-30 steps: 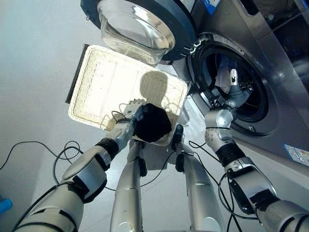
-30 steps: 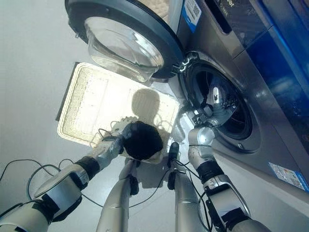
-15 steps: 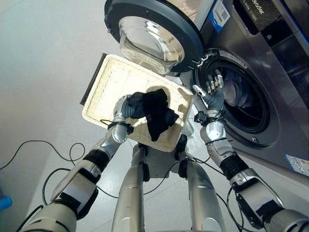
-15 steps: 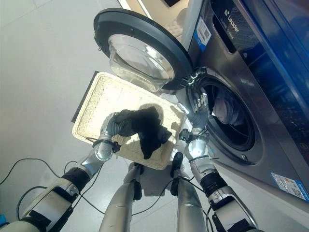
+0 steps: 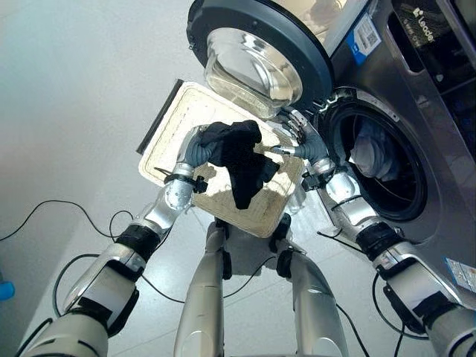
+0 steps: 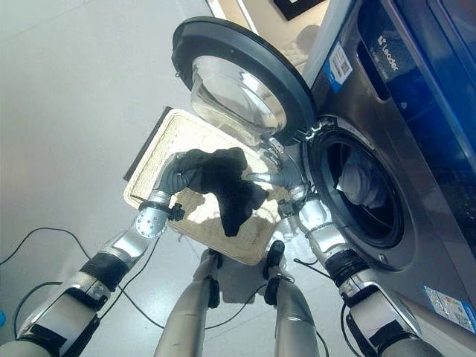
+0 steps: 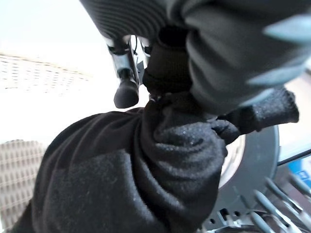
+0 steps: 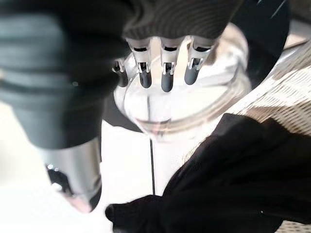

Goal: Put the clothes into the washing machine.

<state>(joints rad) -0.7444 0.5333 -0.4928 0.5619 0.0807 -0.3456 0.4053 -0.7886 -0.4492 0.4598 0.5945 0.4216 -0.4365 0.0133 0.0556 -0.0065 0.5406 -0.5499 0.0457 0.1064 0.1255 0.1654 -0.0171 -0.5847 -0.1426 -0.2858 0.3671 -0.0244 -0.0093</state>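
Observation:
My left hand (image 5: 198, 149) is curled round a black garment (image 5: 242, 166) and holds it up over the pale wicker basket (image 5: 184, 113); the cloth hangs down in a loose point. The left wrist view has the same black garment (image 7: 136, 179) bunched under the hand. Just right of the cloth, my right hand (image 5: 303, 141) is open, its straight fingers (image 8: 165, 73) reaching toward the garment (image 8: 233, 179). The washing machine's round opening (image 5: 387, 175) is to the right, with pale clothes (image 5: 370, 155) lying inside the drum.
The machine's round door (image 5: 256, 52) with its glass bowl (image 6: 238, 97) swings open above the basket, close over both hands. The grey machine front (image 6: 416, 111) fills the right side. Bare light floor (image 5: 74, 111) lies to the left.
My left hand still holds the black garment over the basket. My right hand has come out of the drum and moved left to the cloth. The camera has shifted.

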